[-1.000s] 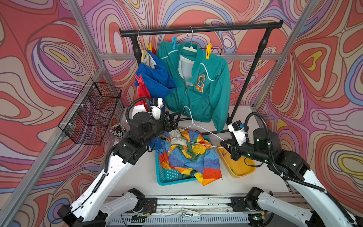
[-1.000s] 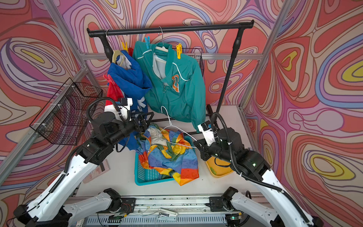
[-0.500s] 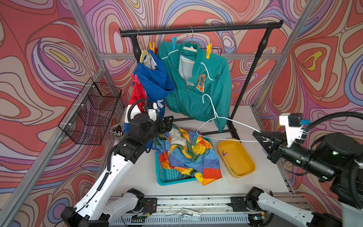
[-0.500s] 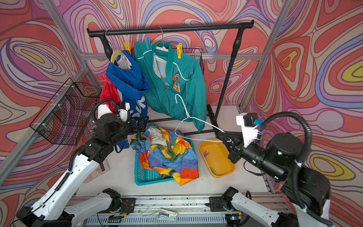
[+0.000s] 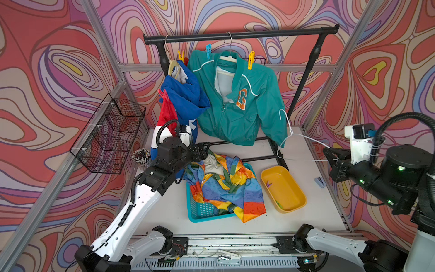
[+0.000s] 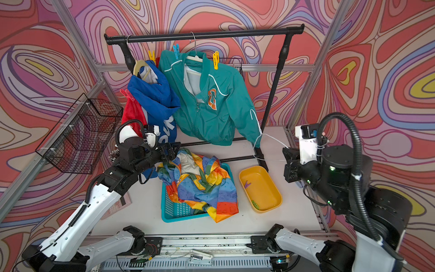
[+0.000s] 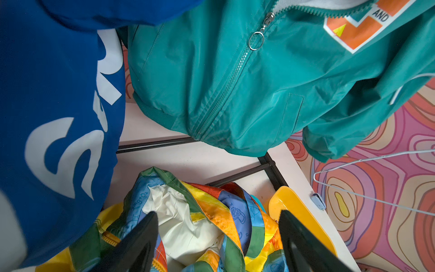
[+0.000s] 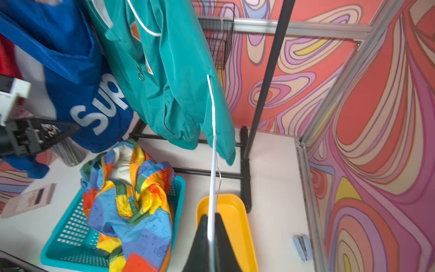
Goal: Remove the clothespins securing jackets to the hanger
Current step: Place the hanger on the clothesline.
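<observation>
Right gripper (image 5: pixel 327 152) swung out to frame right, clenched on the thin white wire hanger (image 5: pixel 291 134). Your left gripper (image 5: pixel 203 150) gapes empty over the rainbow patchwork jacket (image 5: pixel 223 183), centre. Upper centre, light, stiff yellow and blue plastic clothespins (image 5: pixel 251 60) bite the soft teal windbreaker (image 5: pixel 235 108) shoulders: pinch their tails.

- The white table (image 5: pixel 294 226) carries a teal basket (image 5: pixel 202 217) near its middle.
- A yellow tray (image 5: pixel 284 190) sits just beside the basket.
- A small blue-grey clip (image 5: pixel 320 182) lies near the edge.
- A cup of pencils (image 5: pixel 141 156) stands apart.
</observation>
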